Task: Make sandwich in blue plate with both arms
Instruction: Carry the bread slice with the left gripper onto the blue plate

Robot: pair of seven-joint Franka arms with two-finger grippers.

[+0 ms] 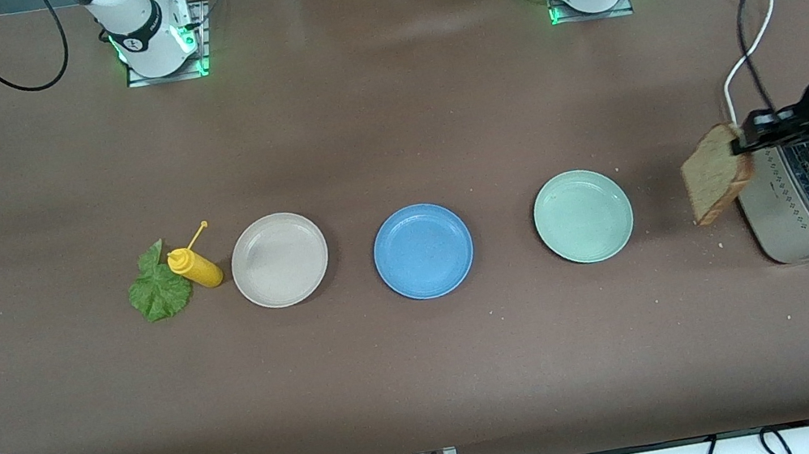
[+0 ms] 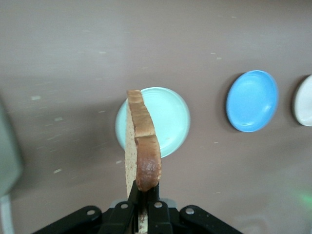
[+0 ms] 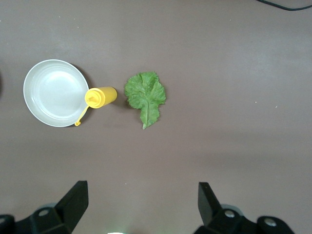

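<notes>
On the brown table (image 1: pixel 387 123), the left gripper (image 2: pixel 144 201) pinches a bread slice (image 2: pixel 141 146), seemingly above the toaster's (image 1: pixel 804 209) edge; right gripper (image 3: pixel 141 200) gapes.

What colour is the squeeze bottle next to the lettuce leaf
Yellow, cap included. The squeeze bottle shows best in the right wrist view.

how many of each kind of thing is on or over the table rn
plates: 3, beige plate, blue plate, pale green plate
bread slices: 2, one held by the left gripper, one in the toaster
lettuce leaves: 1
yellow bottles: 1
toasters: 1
total: 8

High front camera, two wrist cameras
</notes>
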